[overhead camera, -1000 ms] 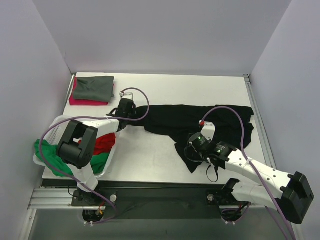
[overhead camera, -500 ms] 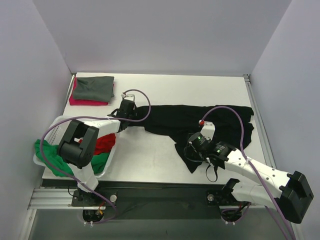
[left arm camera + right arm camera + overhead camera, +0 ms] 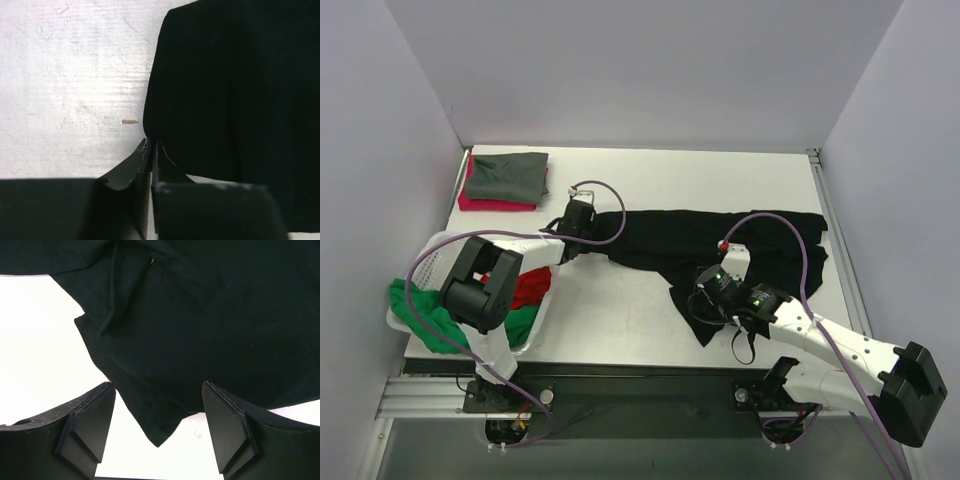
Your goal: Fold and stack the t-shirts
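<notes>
The left gripper [image 3: 151, 146], jaws pinched on the black t-shirt [image 3: 720, 235], has edged slightly downward.

This is a robotics lab test cell, not a home. Plain pale-lilac partition walls [image 3: 640, 70] box in a scuffed white desk [image 3: 620, 320] on its left, far and right sides. Two white-and-black robot arms, the left [image 3: 485, 290] and the right [image 3: 830, 345], are bolted to a slotted aluminium rail [image 3: 420, 395] at the near edge. Loose purple cables [image 3: 765, 214] loop along them.
</notes>
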`<state>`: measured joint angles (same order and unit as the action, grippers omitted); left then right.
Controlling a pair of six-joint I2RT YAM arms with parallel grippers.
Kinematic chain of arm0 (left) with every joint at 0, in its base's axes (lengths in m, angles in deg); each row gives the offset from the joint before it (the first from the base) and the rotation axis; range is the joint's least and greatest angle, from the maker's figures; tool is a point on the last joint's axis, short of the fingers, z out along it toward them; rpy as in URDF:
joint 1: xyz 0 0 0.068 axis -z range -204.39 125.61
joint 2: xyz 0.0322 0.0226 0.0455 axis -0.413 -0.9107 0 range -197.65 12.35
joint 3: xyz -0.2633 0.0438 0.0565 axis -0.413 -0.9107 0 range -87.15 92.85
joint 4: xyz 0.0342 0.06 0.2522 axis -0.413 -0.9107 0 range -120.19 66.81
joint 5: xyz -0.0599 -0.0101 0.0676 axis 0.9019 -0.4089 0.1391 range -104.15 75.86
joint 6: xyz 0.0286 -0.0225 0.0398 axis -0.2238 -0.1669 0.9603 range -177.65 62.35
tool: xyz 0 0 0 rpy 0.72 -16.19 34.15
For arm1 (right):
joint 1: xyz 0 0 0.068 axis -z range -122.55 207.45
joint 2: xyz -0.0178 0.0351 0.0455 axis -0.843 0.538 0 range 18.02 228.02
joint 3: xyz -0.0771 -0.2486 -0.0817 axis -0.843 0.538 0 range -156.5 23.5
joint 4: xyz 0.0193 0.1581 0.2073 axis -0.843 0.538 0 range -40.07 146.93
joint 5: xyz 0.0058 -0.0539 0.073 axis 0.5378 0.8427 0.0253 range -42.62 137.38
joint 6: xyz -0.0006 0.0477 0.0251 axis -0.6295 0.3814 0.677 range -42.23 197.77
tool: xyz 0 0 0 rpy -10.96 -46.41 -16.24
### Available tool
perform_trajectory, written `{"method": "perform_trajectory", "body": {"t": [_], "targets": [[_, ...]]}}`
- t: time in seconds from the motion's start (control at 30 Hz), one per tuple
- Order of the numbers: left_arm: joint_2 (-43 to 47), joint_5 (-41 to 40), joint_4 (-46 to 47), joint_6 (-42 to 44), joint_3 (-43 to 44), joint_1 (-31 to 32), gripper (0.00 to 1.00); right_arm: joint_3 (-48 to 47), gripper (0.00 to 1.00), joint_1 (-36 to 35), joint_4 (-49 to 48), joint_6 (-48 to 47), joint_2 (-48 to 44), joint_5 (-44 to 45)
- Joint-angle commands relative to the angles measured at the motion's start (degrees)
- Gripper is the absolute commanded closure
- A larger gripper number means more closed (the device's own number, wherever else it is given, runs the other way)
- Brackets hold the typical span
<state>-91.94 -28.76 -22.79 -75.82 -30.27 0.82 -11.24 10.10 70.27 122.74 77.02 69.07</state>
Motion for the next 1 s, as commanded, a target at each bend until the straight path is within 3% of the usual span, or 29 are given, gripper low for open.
{"method": "perform_trajectory", "body": {"t": [0.0, 0.03, 0.43, 0.7, 0.97], "targets": [[-0.74, 0.55, -1.9, 0.77, 0.43, 0.28, 0.96, 0.9, 0.29, -0.28, 0.49, 0.64, -1.43, 1.86], [-0.13, 0.98, -1.81, 0.51, 0.51, 0.28, 1.0, 1.16, 0.29, -0.28, 0.49, 0.64, -1.7, 1.51], [20.07, 1.16, -3.57, 0.86, 0.86, -2.44, 1.0, 5.65, 0.41, -6.96, 4.44, 6.7, -3.63, 1.07], [22.73, 2.39, -4.36, 1.3, -0.63, -4.55, 1.0, 4.25, 0.49, -15.12, 7.87, 13.12, 1.9, 3.44], [23.78, 5.11, -2.87, 1.03, -2.39, -6.31, 1.0, 4.42, 0.5, -15.84, 9.02, 16.46, 7.96, 4.76]]}}
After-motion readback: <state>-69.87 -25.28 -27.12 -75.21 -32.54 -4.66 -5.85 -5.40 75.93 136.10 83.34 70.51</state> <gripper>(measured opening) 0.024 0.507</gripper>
